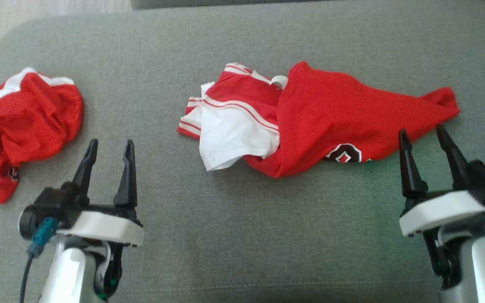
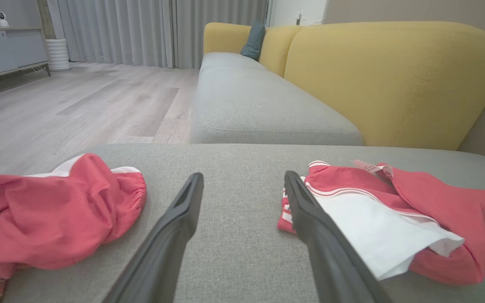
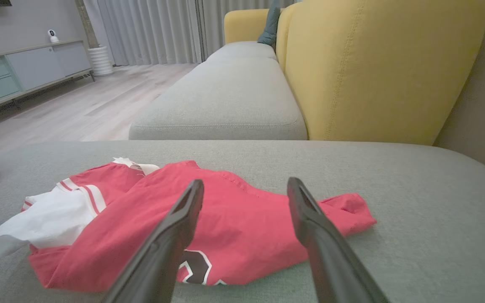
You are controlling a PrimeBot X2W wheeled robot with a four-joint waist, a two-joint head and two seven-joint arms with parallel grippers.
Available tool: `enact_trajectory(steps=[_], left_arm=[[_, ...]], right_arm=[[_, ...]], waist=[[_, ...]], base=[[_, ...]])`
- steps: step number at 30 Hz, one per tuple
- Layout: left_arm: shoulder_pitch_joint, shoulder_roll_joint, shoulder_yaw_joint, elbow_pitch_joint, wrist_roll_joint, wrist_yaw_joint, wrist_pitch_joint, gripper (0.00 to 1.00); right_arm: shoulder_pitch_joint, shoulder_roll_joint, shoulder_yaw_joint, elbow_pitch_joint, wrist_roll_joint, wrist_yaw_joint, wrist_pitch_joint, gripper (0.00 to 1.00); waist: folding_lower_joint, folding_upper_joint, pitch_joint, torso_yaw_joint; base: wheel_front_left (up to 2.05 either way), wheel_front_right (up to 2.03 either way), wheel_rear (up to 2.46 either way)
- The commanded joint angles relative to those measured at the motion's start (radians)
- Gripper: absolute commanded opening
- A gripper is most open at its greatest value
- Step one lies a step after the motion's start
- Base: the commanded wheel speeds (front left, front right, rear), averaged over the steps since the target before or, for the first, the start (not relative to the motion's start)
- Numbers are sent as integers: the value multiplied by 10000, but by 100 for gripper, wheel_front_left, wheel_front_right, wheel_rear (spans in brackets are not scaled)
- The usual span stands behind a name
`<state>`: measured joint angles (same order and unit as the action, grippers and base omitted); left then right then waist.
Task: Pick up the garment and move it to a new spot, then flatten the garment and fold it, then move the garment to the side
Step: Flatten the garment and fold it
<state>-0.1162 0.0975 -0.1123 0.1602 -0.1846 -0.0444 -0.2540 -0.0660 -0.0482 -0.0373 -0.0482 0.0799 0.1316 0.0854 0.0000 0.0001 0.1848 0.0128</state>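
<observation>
A crumpled red and white garment lies in the middle of the grey cushion, its white sleeve toward the left and a red tail stretching right. In the wrist views the same garment shows a black and white emblem near its front hem. My right gripper stands open just in front of the garment's right end, apart from the cloth. Further left, my left gripper is open over bare cushion, between the two red heaps, holding nothing.
A second red and white garment is bunched at the cushion's left edge. Beyond the cushion runs a grey sofa seat with a yellow backrest. Wooden floor lies to the left.
</observation>
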Motion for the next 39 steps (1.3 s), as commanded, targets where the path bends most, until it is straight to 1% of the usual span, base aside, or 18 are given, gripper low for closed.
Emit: enact_trajectory(steps=[1, 5, 9, 14, 21, 29, 30, 31, 32, 33, 35, 39], left_arm=[[-660, 218, 316, -441, 12, 1, -78, 100], [-996, 199, 265, -554, 18, -41, -78, 100], [-1480, 151, 175, -640, 25, -135, -78, 100], [-2057, 42, 26, -607, 40, -286, -78, 100], [-2620, -152, -134, -466, 50, -460, -78, 100], [-2775, -315, -124, -350, 55, -555, -78, 100], [-2782, -328, -119, -340, 61, -563, -78, 100], [-2785, -339, -111, -331, 69, -571, -78, 100], [-2787, -349, -98, -323, 78, -578, -78, 100], [-2787, -358, -84, -318, 89, -584, -78, 100], [-2761, -373, -45, -301, 113, -595, -78, 100], [-2636, -386, 111, -271, 177, -615, -78, 100]], right_arm=[[-725, -54, 241, -208, 104, -9, 104, 100], [-1326, -282, 313, 134, 274, -9, 275, 100], [-2472, -789, 555, 776, 552, -9, 585, 100], [-4121, -1443, 1109, 1910, 980, -9, 1078, 100], [-5991, -2392, 2294, 3808, 1629, -9, 2462, 100], [-6990, -2988, 3563, 5251, 2415, -9, 4168, 100], [-7052, -3015, 3638, 5315, 2525, -9, 4239, 87], [-7088, -3022, 3661, 5402, 2638, -9, 4325, 60], [-7116, -3039, 3704, 5444, 2706, -9, 4371, 15], [-7134, -3043, 3717, 5439, 2763, -9, 4327, 0], [-7115, -3046, 3725, 5355, 2857, -9, 4148, 0], [-6919, -3050, 3621, 4812, 2894, -9, 3354, 0]], waist=[[0, -1, 370, 112], [0, -1, 859, 251], [0, -1, 1546, 488], [0, -1, 2171, 829], [0, -1, 2671, 1259], [0, -1, 2777, 1433], [0, -1, 2785, 1441], [0, -1, 2791, 1442], [0, -1, 2794, 1440], [0, -1, 2785, 1437], [0, -1, 2732, 1416], [0, -1, 2515, 1282]], base=[[0, 0, 0], [0, 0, 0], [0, 0, 0], [0, 0, 0], [0, 0, 0], [0, 0, 0], [0, 0, 0], [0, 0, 0], [0, 0, 0], [0, 0, 0], [0, 0, 0], [0, 0, 0]])
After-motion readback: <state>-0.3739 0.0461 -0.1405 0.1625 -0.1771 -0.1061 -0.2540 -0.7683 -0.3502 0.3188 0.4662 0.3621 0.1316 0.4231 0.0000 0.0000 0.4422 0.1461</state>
